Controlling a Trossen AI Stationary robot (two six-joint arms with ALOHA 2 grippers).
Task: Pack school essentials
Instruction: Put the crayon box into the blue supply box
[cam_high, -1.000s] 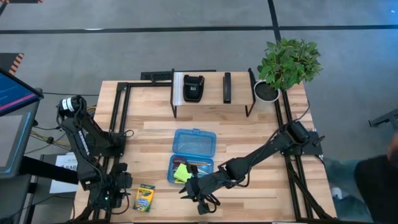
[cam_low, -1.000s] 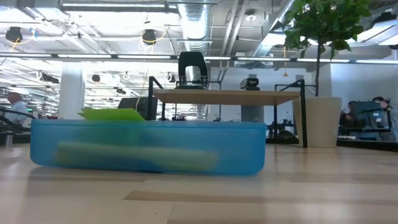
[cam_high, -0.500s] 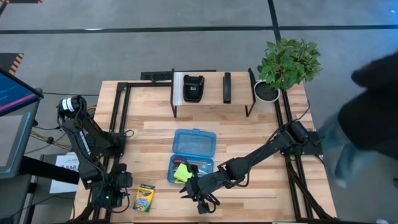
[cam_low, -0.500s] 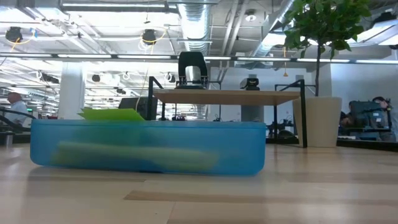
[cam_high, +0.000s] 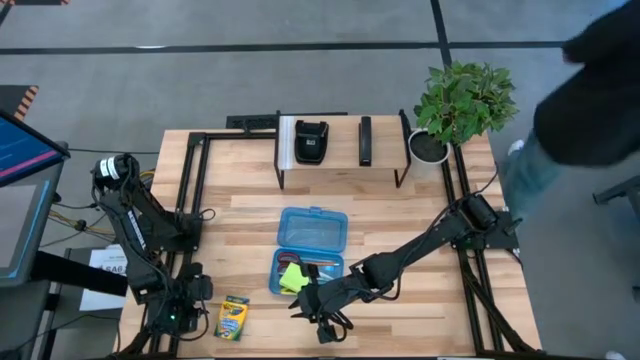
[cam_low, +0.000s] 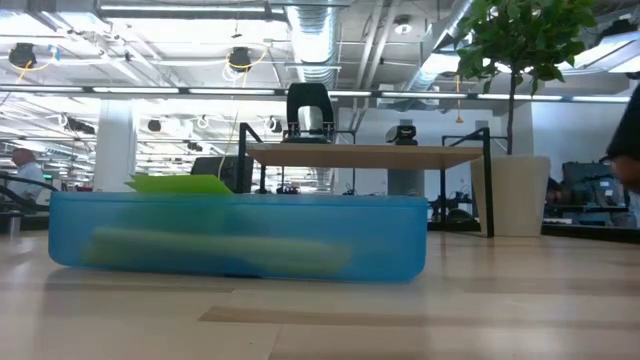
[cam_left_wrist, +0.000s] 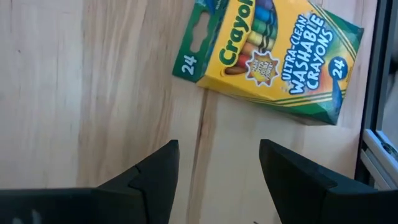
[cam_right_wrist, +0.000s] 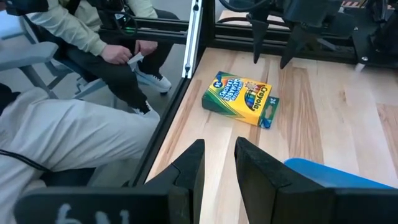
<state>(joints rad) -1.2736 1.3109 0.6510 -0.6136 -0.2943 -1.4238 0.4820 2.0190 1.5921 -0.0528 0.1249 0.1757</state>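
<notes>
One Crayola crayon box (cam_high: 233, 318) is seen flat on the table (cam_high: 400, 215), near its front edge, left of the blue case (cam_high: 310, 250). Just beside the box, the left gripper (cam_left_wrist: 217, 168) is spread apart and empty. The right gripper (cam_right_wrist: 219, 163), near the case, is seen narrowly parted, grasping nothing.

change: person (cam_high: 590, 90) — moved along the table's right side, toward the far end
</notes>
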